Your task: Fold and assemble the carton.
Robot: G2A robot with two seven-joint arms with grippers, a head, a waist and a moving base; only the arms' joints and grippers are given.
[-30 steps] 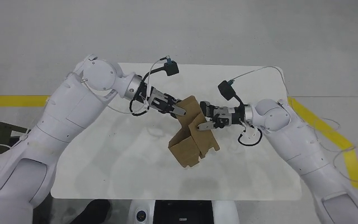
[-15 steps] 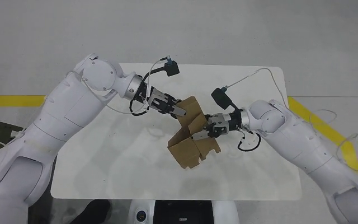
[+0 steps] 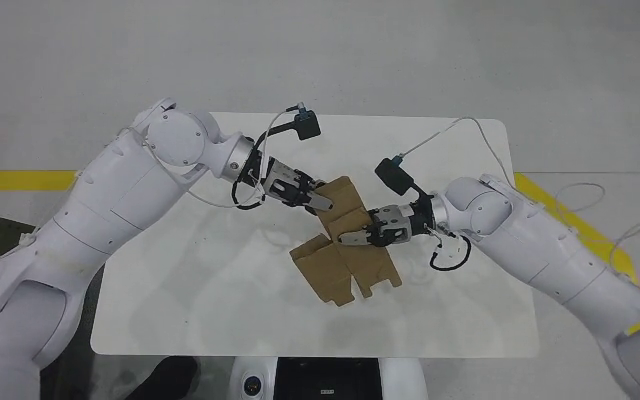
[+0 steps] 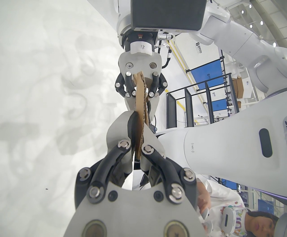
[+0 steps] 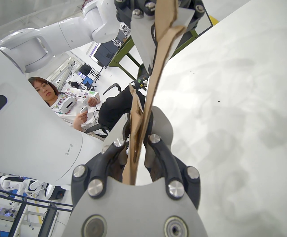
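A brown cardboard carton is held between both arms over the middle of the white table, its flaps spread nearly flat. My left gripper is shut on the carton's far upper edge; its wrist view shows the cardboard edge-on, pinched between its fingers. My right gripper is shut on the carton from the opposite side, and in its wrist view the cardboard runs between its fingers. Each wrist view shows the other gripper clamped on the far end of the sheet.
The table's bare surface surrounds the carton on all sides. Its right edge and left edge border the floor, where a yellow line runs.
The carton has gone from a propped-up, part-open shape to a flatter spread. The right gripper has shifted left along the cardboard; the left gripper has barely moved.
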